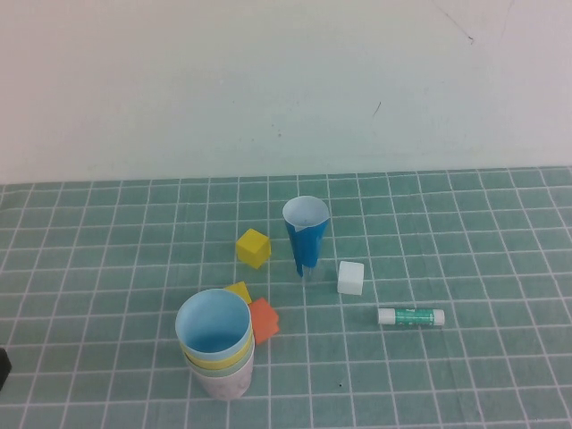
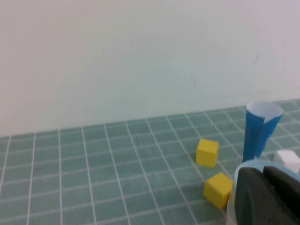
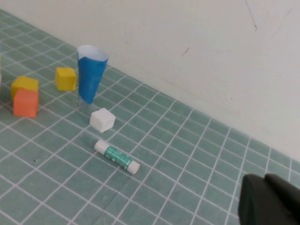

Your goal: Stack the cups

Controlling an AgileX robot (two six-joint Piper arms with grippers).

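Fingers of both grippers are pressed together, pinching nothing. Left gripper [image 2: 262, 199] shows in its wrist view as a dark mass low at the frame's corner, just in front of the cup stack; in the high view only a dark sliver of the left arm sits at the left edge. Right gripper [image 3: 272, 201] is a dark shape over bare mat [image 3: 187, 154], well apart from all objects.

Cups [image 1: 215, 344] stand nested in one upright stack on the near-left part of the mat: blue on top, yellow and green rims below it, pale pink at the bottom.

Orange block [image 1: 264, 318] sits close behind the stack's right side; a yellow block [image 1: 238, 291] lies just behind. Second yellow block [image 1: 253, 248] sits farther back. Dark blue cone cup [image 1: 305, 235] stands upright near centre, white cube [image 1: 350, 278] to its right, glue stick [image 1: 410, 316] lying flat nearer the right.
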